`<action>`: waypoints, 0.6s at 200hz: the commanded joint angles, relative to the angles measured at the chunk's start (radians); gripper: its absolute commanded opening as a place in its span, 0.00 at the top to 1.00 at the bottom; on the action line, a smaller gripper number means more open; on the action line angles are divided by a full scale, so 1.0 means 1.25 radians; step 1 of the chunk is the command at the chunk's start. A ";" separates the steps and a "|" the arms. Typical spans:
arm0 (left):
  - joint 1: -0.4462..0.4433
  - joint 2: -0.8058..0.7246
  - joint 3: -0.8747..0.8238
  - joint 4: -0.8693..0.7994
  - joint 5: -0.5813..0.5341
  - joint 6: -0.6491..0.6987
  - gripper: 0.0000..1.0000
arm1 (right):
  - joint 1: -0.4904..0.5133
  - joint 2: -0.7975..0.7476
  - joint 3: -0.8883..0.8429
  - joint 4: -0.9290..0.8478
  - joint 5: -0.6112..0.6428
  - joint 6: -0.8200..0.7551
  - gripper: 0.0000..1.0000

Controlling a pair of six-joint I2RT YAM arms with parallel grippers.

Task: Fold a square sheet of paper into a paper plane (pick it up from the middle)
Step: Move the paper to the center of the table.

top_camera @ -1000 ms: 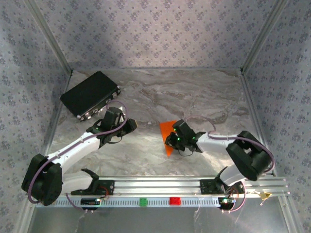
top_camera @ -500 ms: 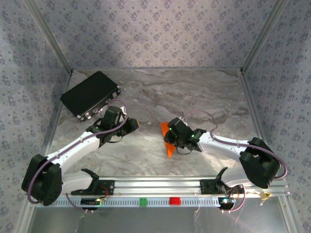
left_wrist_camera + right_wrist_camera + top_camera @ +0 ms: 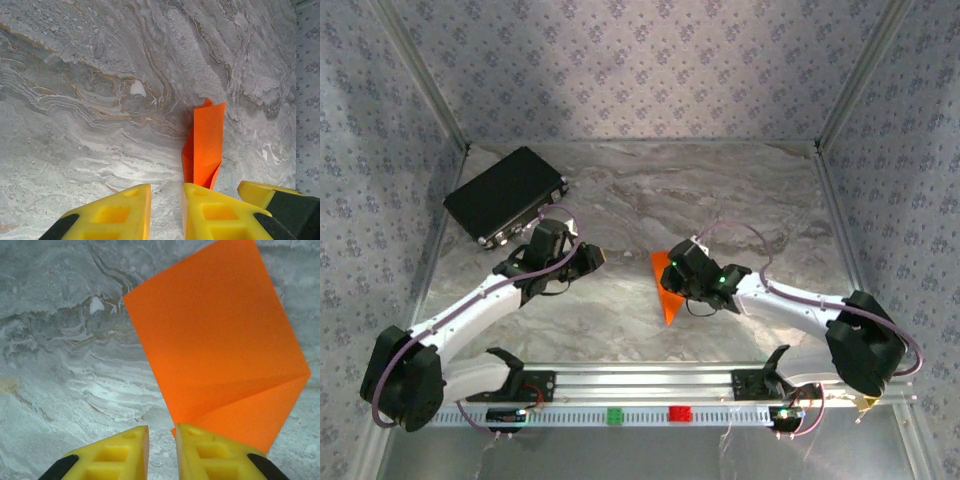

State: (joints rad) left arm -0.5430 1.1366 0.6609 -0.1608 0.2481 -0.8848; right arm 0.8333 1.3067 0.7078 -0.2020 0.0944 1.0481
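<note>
Right jaws: they have crept slightly left in the last second, and the forearm behind them has lifted them higher. The yellow pads [image 3: 210, 455] stand a narrow slit apart with bare table showing between them. I see nothing clamped.

Thin bright orange sheet of paper [image 3: 215, 340]: it lies flat on the grey marbled table [image 3: 720, 190], straight ahead of the right jaws. Its nearest corner is at the tip of the right-hand pad, touching or tucked just under it, I cannot tell which. One diagonal crease is visible, with a flap folded over on the side nearest these jaws. It is partly folded and not yet a dart.

Left jaws: these have hardly stirred. The pads [image 3: 115, 215] are also a slit apart and hold nothing. From here the sheet [image 3: 207, 135] sits ahead and to the right, apart from the tips, with one edge lifted a little off the table.

The sheet [image 3: 663, 300] itself has not shifted while the right arm moved. I read this as repositioning only, with no new fold gained. The next crease probably needs a pad worked under that near corner, and the thin paper could skid away instead of lifting.
</note>
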 commanded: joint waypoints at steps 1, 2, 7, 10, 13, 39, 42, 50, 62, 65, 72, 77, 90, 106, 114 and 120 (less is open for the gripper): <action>0.004 -0.019 -0.020 0.005 0.019 -0.013 0.79 | -0.012 -0.004 -0.018 0.028 0.008 -0.090 0.80; 0.004 -0.019 -0.021 0.006 0.020 -0.014 0.79 | -0.010 -0.004 -0.017 0.026 0.009 -0.094 0.80; 0.003 -0.021 -0.027 0.008 0.020 -0.020 0.79 | -0.006 -0.005 -0.019 0.017 0.025 -0.102 0.81; 0.003 -0.023 -0.029 0.011 0.020 -0.024 0.79 | -0.003 -0.006 -0.021 0.012 0.037 -0.103 0.81; 0.004 -0.024 -0.033 0.014 0.020 -0.028 0.79 | -0.001 -0.006 -0.024 0.008 0.050 -0.102 0.81; 0.003 -0.024 -0.063 0.063 0.028 -0.070 0.78 | -0.025 -0.014 -0.100 0.136 -0.056 -0.125 0.83; 0.003 -0.021 -0.065 0.067 0.028 -0.071 0.78 | -0.028 -0.014 -0.107 0.153 -0.071 -0.123 0.83; 0.002 -0.008 -0.062 0.073 0.031 -0.070 0.78 | -0.038 -0.013 -0.126 0.184 -0.100 -0.114 0.85; 0.002 0.015 -0.050 0.074 0.038 -0.064 0.79 | -0.047 -0.013 -0.144 0.207 -0.122 -0.104 0.87; 0.002 0.021 -0.047 0.073 0.041 -0.064 0.79 | -0.050 -0.014 -0.145 0.208 -0.124 -0.103 0.88; -0.002 0.033 -0.041 0.075 0.045 -0.063 0.80 | -0.055 -0.013 -0.152 0.214 -0.128 -0.100 0.89; -0.004 0.038 -0.039 0.079 0.046 -0.063 0.80 | -0.059 -0.013 -0.156 0.218 -0.133 -0.097 0.90; -0.013 0.050 -0.039 0.091 0.046 -0.068 0.80 | -0.074 -0.006 -0.169 0.237 -0.150 -0.082 0.92; -0.023 0.063 -0.040 0.100 0.043 -0.071 0.80 | -0.090 0.013 -0.190 0.289 -0.189 -0.067 0.94; -0.024 0.071 -0.038 0.102 0.043 -0.071 0.80 | -0.094 0.024 -0.193 0.305 -0.204 -0.061 0.96; -0.027 0.076 -0.036 0.103 0.043 -0.070 0.80 | -0.095 0.034 -0.192 0.306 -0.206 -0.058 0.97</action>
State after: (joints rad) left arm -0.5636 1.2121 0.5873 -0.0704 0.2825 -0.9634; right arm 0.7300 1.3117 0.4881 0.0902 -0.0906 0.9482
